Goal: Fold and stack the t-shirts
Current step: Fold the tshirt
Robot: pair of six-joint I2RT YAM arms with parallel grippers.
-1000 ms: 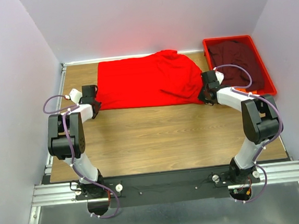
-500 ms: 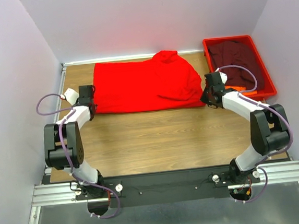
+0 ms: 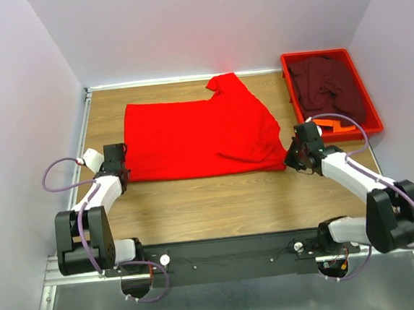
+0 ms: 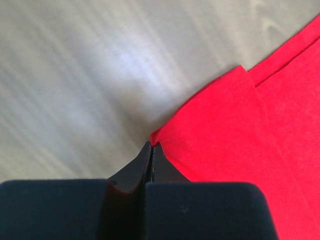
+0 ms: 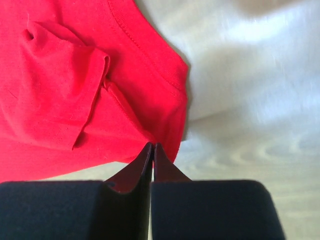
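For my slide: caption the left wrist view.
Left gripper shut on a corner of the bright red cloth t-shirt.

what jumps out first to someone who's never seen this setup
The bright red t-shirt spread over the middle of the wooden table grabs the eye first. The left gripper and right gripper each have their jaws shut on one of its near corners. At the far right, a dark maroon t-shirt lies crumpled in a red tray.

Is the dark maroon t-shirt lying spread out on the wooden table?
No, the maroon t-shirt sits bunched inside the red tray at the far right.
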